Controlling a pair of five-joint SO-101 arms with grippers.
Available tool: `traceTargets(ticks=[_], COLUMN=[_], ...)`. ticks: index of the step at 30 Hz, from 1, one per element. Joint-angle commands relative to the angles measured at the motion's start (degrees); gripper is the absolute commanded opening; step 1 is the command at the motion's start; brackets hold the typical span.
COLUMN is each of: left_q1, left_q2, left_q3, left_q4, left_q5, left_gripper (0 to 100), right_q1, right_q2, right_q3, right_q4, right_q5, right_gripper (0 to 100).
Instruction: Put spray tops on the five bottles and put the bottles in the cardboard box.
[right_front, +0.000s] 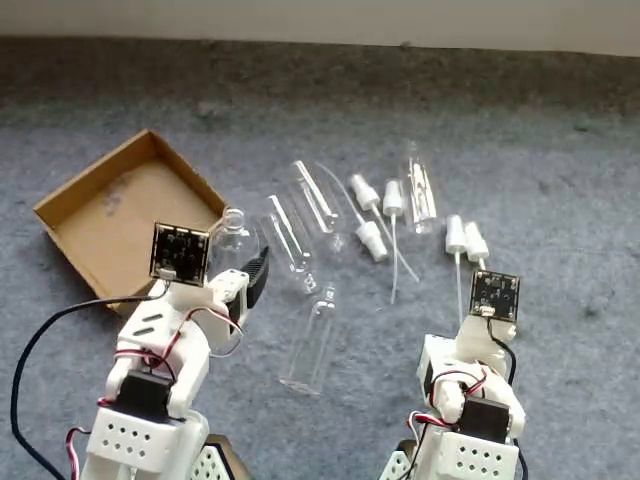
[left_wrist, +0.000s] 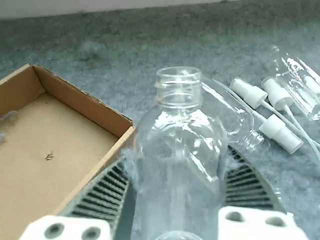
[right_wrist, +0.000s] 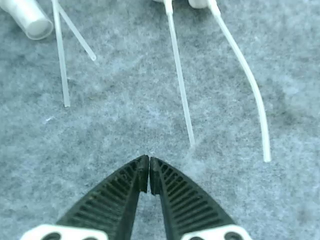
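The grey, carpet-like surface (right_front: 560, 180) runs under everything, with a pale strip along its far edge. The cardboard box (right_front: 105, 215) sits open at about 9 o'clock from the loose parts. A small dark mark (left_wrist: 49, 156) on its floor is too small for me to read.

My left gripper (right_front: 245, 265) is clamped on a clear bottle (left_wrist: 177, 125) just at 3 o'clock of the box's corner. Its neck is open, with no top on it, and its base is cut off in my left wrist view.

The nearest bottle (right_front: 312, 345) lies at 6 o'clock of the cluster and the farthest bottle (right_front: 420, 185) at 1 o'clock. A middle pair (right_front: 290, 240) lies between them, and I can barely trace its glass edges against the surface.

Five white spray tops (right_front: 392, 200) lie from the centre out to 3 o'clock.

My right gripper (right_wrist: 149, 172) is closed tip to tip on nothing. Thin dip tubes (right_wrist: 179, 75) lie ahead of it, their heads cut off at the frame edge.
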Motion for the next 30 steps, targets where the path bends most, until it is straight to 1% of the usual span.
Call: traceTargets(ticks=[1,5,7,11,14,16,22,24,26,28,30], left_q1=[0.4,0.9,0.6,0.7,0.8,0.9,1.2,3.3,6.3,9.4,10.2], left_q2=[-9.1,-15.1,-16.0,-15.3,-15.0,-15.1,-15.1,-15.0,-15.0,-14.9,-14.9], left_q3=[3.8,7.5,8.3,12.0,12.4,12.4,12.4,12.4,12.4,12.4,12.4], left_q4=[-2.7,-2.9,-3.8,-8.4,-11.9,-13.1,-20.0,-22.7,-23.6,-21.6,-19.4], left_q5=[3.0,9.0,10.1,10.2,10.1,10.2,9.9,9.9,9.9,9.8,9.8], left_gripper=[9,9,9,9,9,9,9,9,9,9,9], right_q1=[0.7,0.7,0.7,0.7,0.6,0.7,0.5,0.5,0.6,0.7,0.8], right_q2=[-0.5,-0.5,-0.5,-0.5,-0.5,-0.5,-0.5,-0.5,-0.5,-0.5,-0.5], right_q3=[8.5,8.5,8.5,8.5,8.5,8.4,8.3,8.3,8.4,8.1,8.0], right_q4=[0.3,0.3,0.3,0.3,0.0,-2.8,-8.1,-10.0,-12.1,-13.4,-13.8], right_q5=[0.4,0.4,0.4,0.4,0.4,0.4,0.4,0.4,0.5,0.5,2.3], right_gripper=[0.5,0.5,0.5,0.5,0.5,0.5,0.5,0.5,0.6,0.6,0.6])
